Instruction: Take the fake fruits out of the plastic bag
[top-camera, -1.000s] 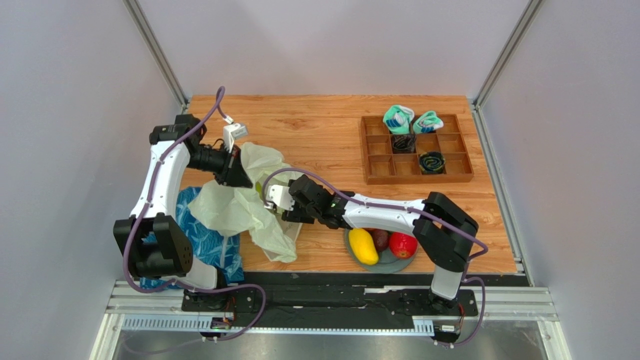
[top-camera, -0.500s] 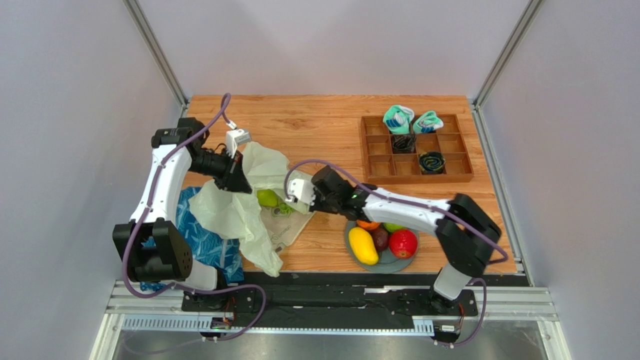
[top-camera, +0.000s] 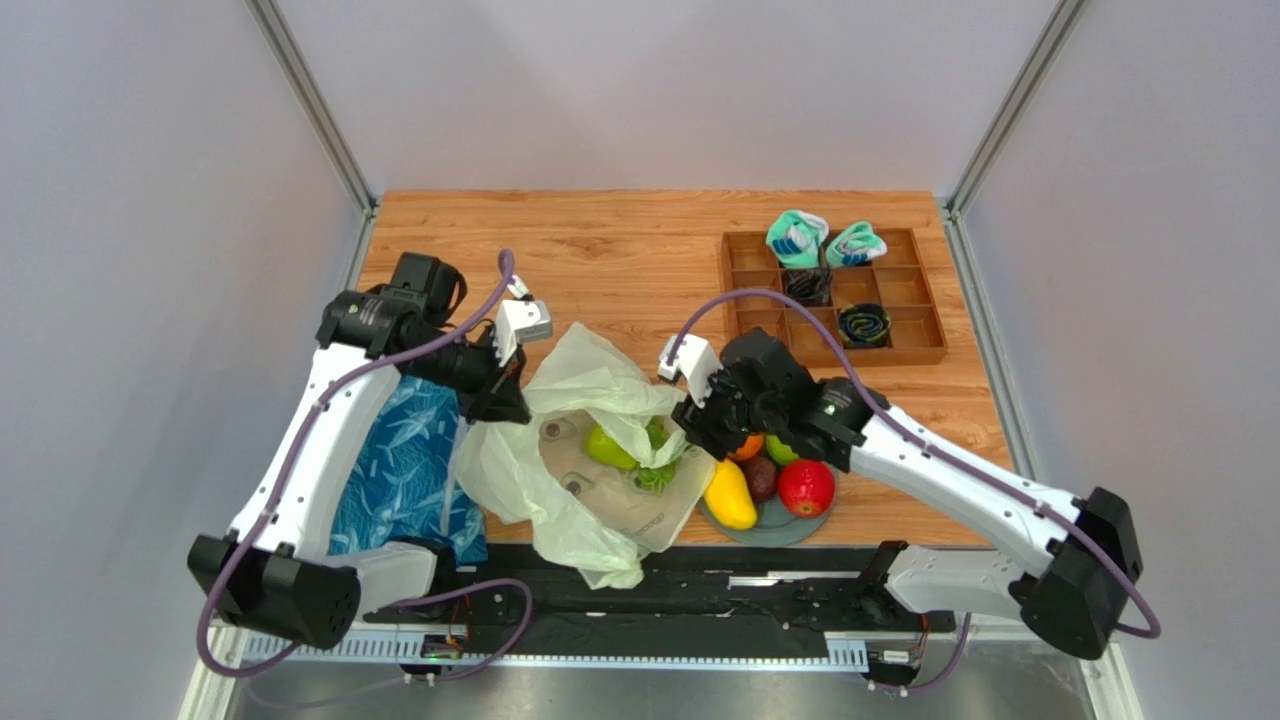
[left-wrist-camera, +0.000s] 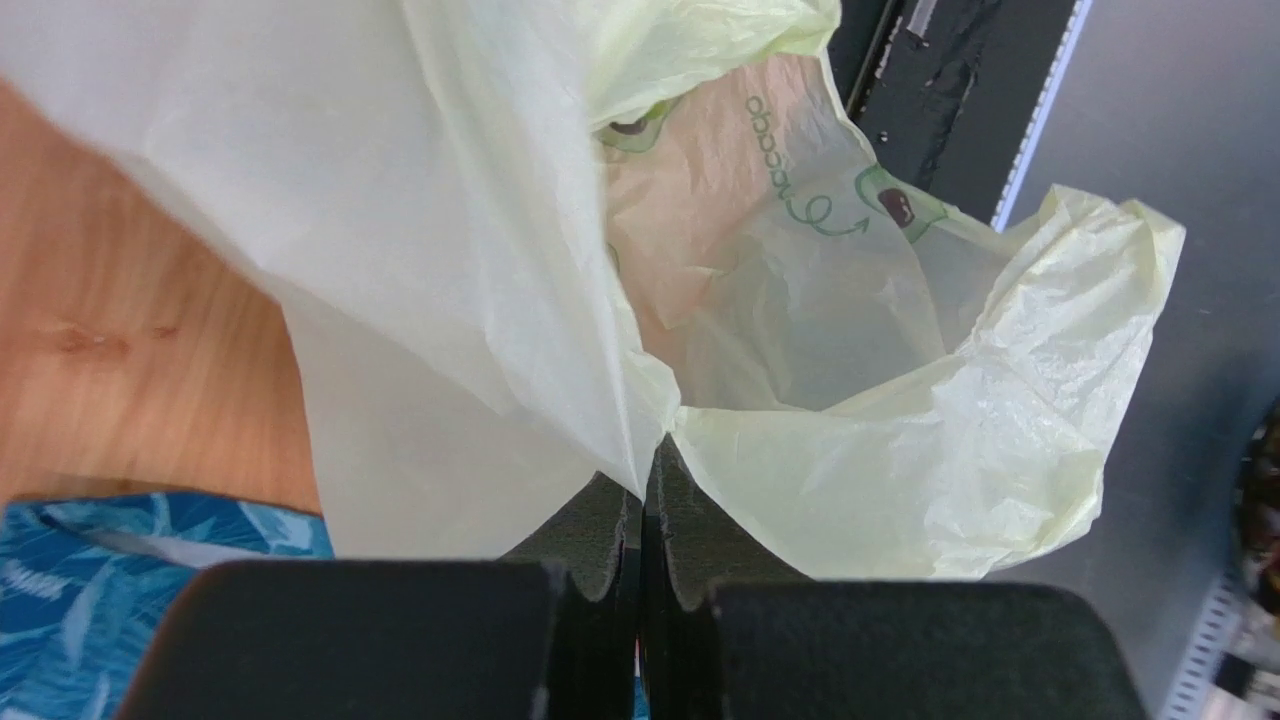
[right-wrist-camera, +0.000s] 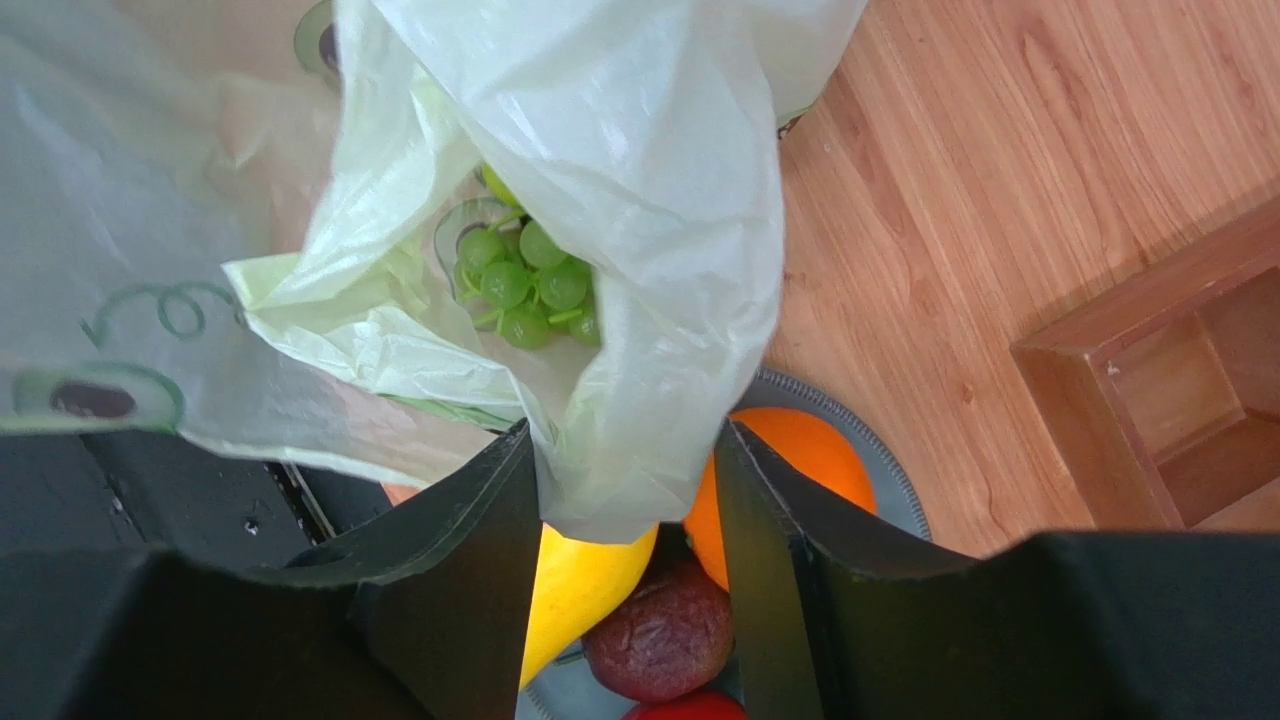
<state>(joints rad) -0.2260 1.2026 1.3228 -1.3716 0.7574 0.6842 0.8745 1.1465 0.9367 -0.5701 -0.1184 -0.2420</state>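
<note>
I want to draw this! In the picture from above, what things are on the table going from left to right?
Blue leaf bag → plastic bag → green pear → grape bunch → yellow mango → red apple → wooden tray.

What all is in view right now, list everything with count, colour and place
bag: one, pale yellow-green, table centre, mouth open
pear: one, green, inside bag
grapes: one bunch, green, inside bag
plate: one, grey, near edge right of bag
mango: one, yellow, on plate
orange: one, orange, on plate
brown fruit: one, dark, on plate
red apple: one, red, on plate
green apple: one, green, on plate
blue bag: one, blue leaf print, left of bag
tray: one, brown, far right
socks: two rolls, teal-white, tray's far row
left pincer: shut on bag edge
right pincer: astride bag edge, apart
</note>
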